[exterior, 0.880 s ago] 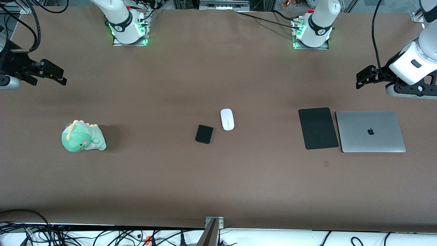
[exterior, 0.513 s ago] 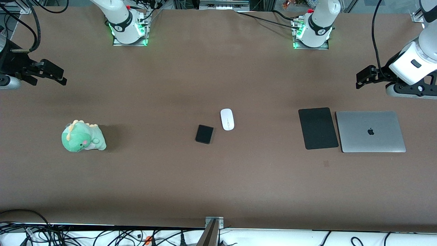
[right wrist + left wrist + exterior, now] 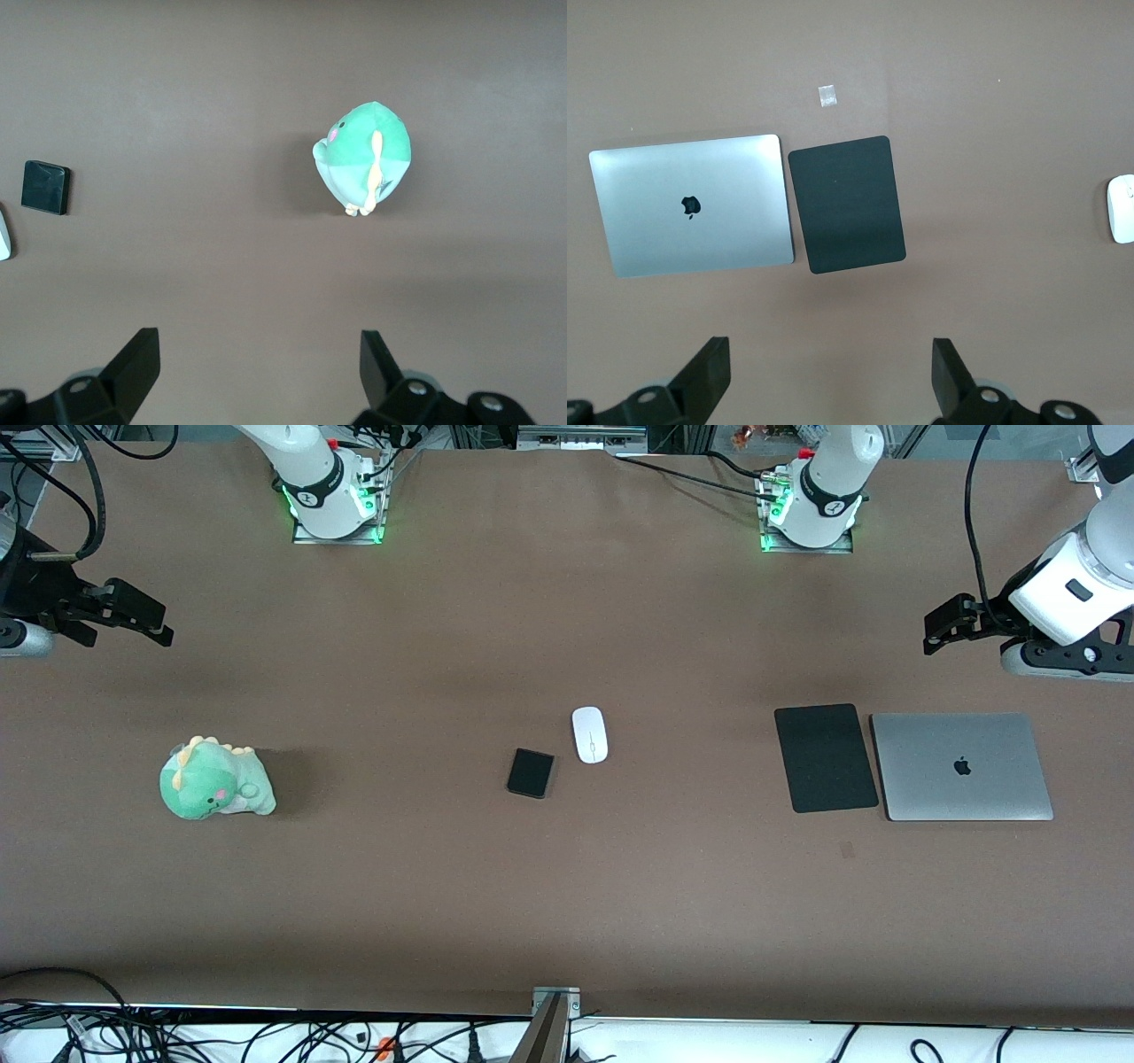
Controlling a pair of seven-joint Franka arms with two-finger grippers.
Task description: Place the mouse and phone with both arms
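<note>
The white mouse [image 3: 590, 734] lies near the middle of the brown table, and the small black phone [image 3: 531, 772] lies beside it, slightly nearer the front camera. The mouse shows at the edge of the left wrist view [image 3: 1122, 209]; the phone shows in the right wrist view [image 3: 45, 187]. My left gripper [image 3: 937, 631] hangs open and empty in the air at the left arm's end of the table, above bare table beside the laptop. My right gripper [image 3: 155, 622] hangs open and empty at the right arm's end. Both arms wait.
A black mouse pad [image 3: 826, 757] lies beside a closed silver laptop [image 3: 961, 766] toward the left arm's end. A green plush dinosaur [image 3: 215, 779] sits toward the right arm's end. A small tape mark [image 3: 847, 850] is on the table nearer the front camera than the pad.
</note>
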